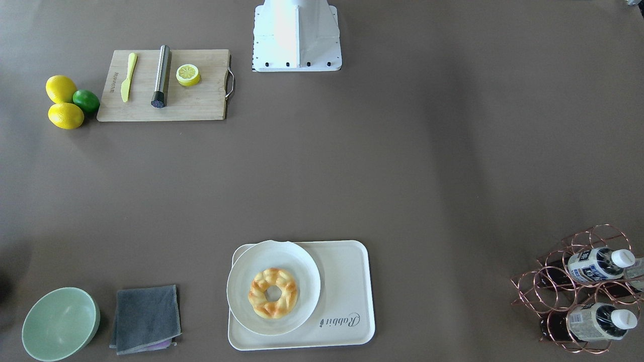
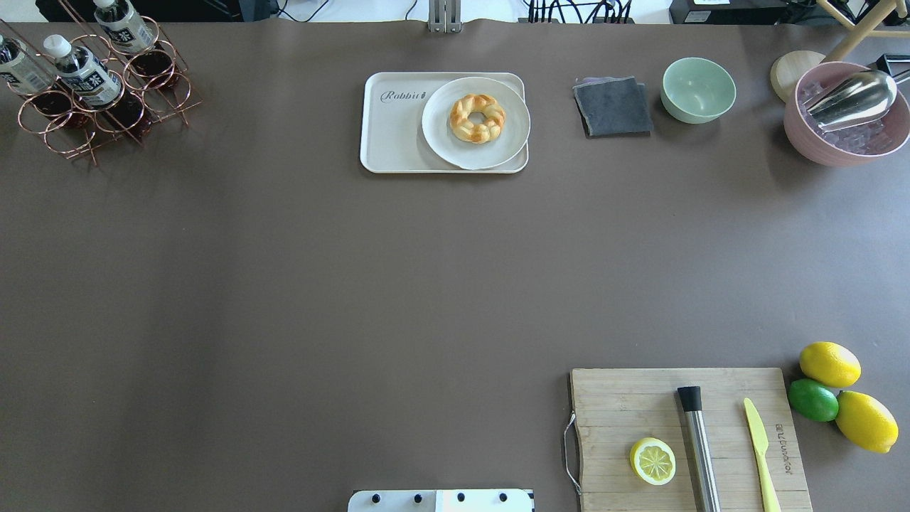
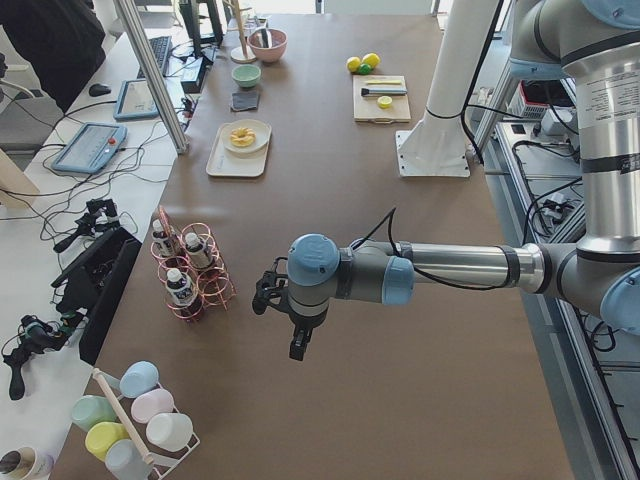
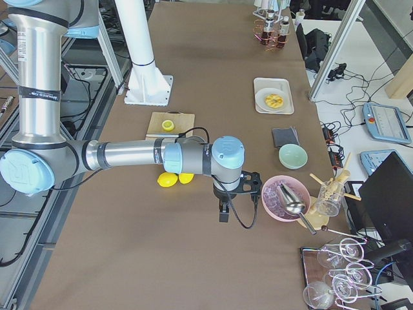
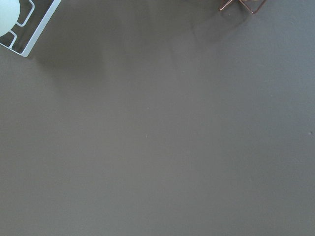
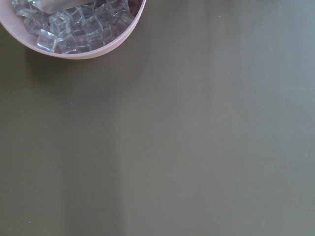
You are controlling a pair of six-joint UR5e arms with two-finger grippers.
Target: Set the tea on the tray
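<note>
Three tea bottles [image 2: 85,71] with white caps lie in a copper wire rack [image 2: 106,117] at the table's far left corner; two show in the front view [image 1: 596,265]. The cream tray [image 2: 391,128] sits at the far middle edge, its left part bare. In the exterior left view my left gripper [image 3: 266,296] hovers over bare table beside the rack [image 3: 195,285], apart from the bottles. In the exterior right view my right gripper [image 4: 224,203] hovers beside a pink ice bowl [image 4: 284,197]. I cannot tell whether either gripper is open or shut. Both wrist views show mostly table.
A white plate [image 2: 498,146] with a braided pastry [image 2: 477,118] fills the tray's right part. A grey cloth [image 2: 613,107], a green bowl [image 2: 698,89] and the ice bowl with a scoop [image 2: 846,114] stand to its right. A cutting board [image 2: 618,405], lemons and a lime lie near right.
</note>
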